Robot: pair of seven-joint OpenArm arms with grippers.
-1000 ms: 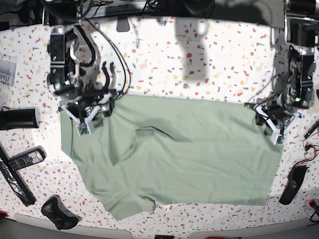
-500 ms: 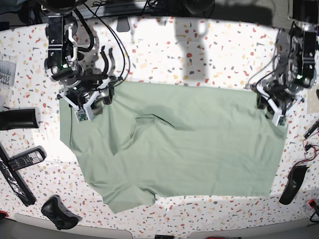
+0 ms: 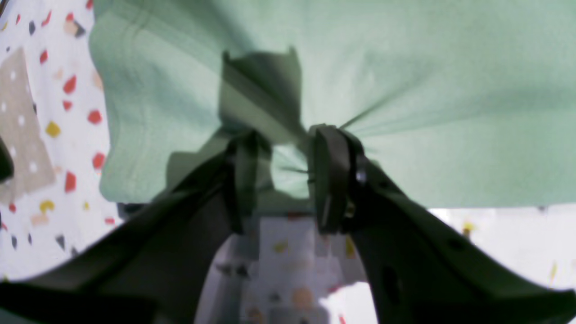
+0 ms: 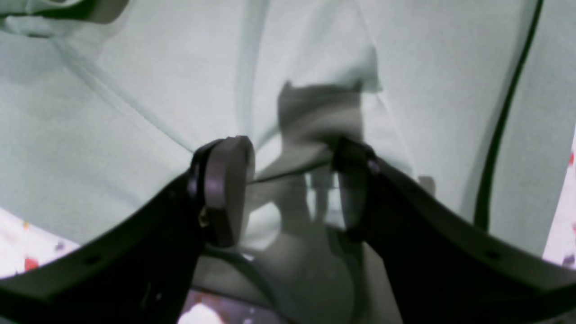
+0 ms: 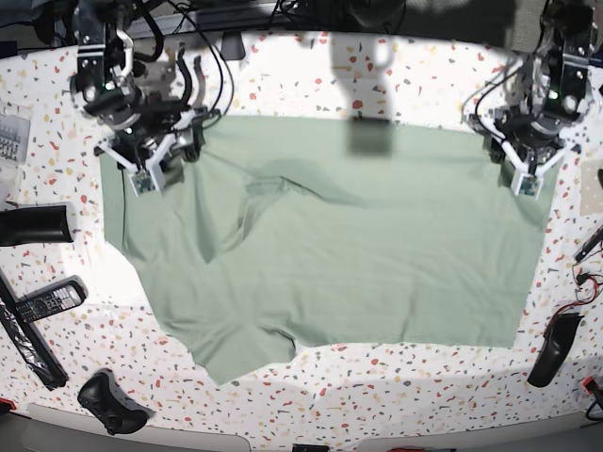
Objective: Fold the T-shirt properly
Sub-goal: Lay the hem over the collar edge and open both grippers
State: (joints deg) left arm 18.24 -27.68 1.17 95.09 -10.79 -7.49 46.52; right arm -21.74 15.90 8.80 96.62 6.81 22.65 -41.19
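Observation:
The T-shirt (image 5: 358, 254) is a large pale sage-green cloth lying spread over the speckled table (image 5: 311, 75), with a loose crease near its middle left. My right gripper (image 5: 146, 174) sits at the shirt's far left corner. In the right wrist view its fingers (image 4: 225, 189) stand wide with a thick fold of T-shirt (image 4: 135, 90) between them. My left gripper (image 5: 526, 179) is at the far right corner. The left wrist view has its fingers (image 3: 330, 180) pinching bunched T-shirt (image 3: 427, 90), and creases fan out from the pinch.
Along the left edge lie a black cylinder (image 5: 33, 224), remote controls (image 5: 42, 303) and a game controller (image 5: 113, 403). A small clear box (image 5: 11, 137) is at the far left. A dark curved object (image 5: 551, 348) lies at the right edge.
Both grippers have moved toward the table's far edge, dragging the shirt's upper edge with them. The cloth has slid that way and lies more stretched.

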